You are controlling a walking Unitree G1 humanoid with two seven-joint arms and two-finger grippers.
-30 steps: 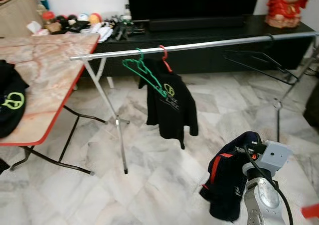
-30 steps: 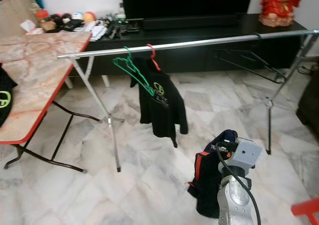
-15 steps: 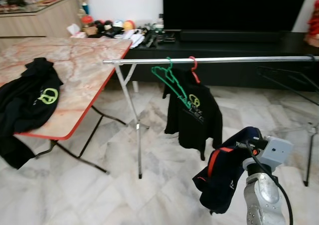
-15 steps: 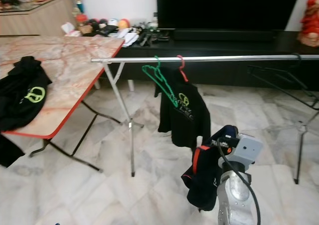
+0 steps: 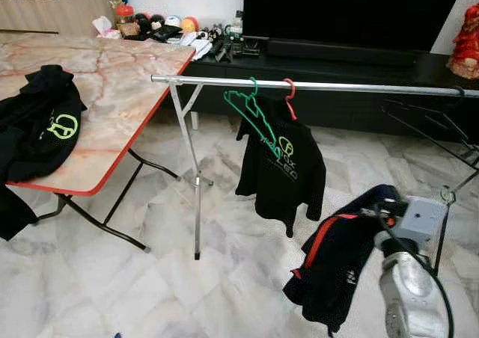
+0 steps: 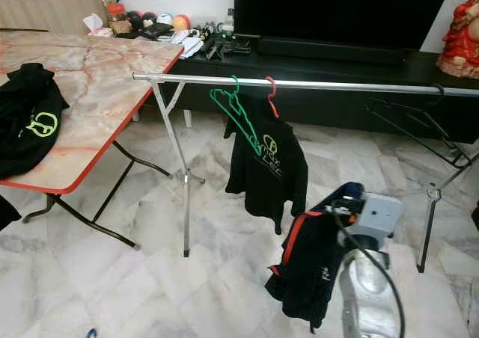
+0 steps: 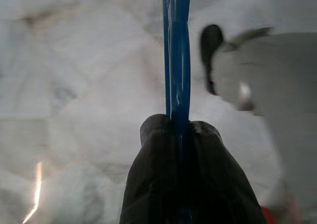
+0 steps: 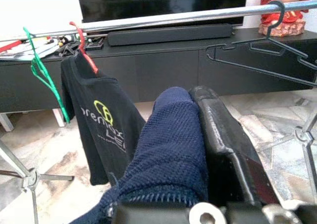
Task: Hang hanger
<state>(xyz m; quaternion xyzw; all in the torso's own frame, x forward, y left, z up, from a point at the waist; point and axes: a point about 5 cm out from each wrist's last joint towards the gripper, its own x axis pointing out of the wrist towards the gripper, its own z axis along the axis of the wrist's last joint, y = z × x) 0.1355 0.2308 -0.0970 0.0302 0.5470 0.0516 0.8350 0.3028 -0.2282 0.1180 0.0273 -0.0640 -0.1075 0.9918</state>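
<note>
Left gripper (image 7: 190, 135): its two black fingers were clamped tight on a thin blue hanger (image 7: 177, 50). The hanger stuck straight out past the fingertips, over the pale marble floor (image 7: 74, 85).

Table (image 5: 112, 91): it stood well off to the left with a black shirt (image 5: 41, 125) lying on it, far from both grippers.

Clothes rail (image 5: 337, 87): it was ahead of and above the right gripper. A bare green hanger (image 5: 251, 117) hung on it. Just beside that, a red hanger (image 5: 288, 99) carried a black T-shirt (image 5: 284, 170). Farther right hung an empty black hanger (image 8: 262, 58).

Right gripper (image 8: 198, 135): its fingers were squeezed on a dark blue garment with red trim (image 5: 337, 256), which drooped down below them.

What could go wrong: the blue hanger was thin and held only at one spot, so it might twist or slip. The drooping garment might catch the rail's leg (image 5: 191, 173) or bump the black T-shirt.

Room to move: the rail looked free between the red hanger and the black hanger. The floor ahead of the fingers was open.
</note>
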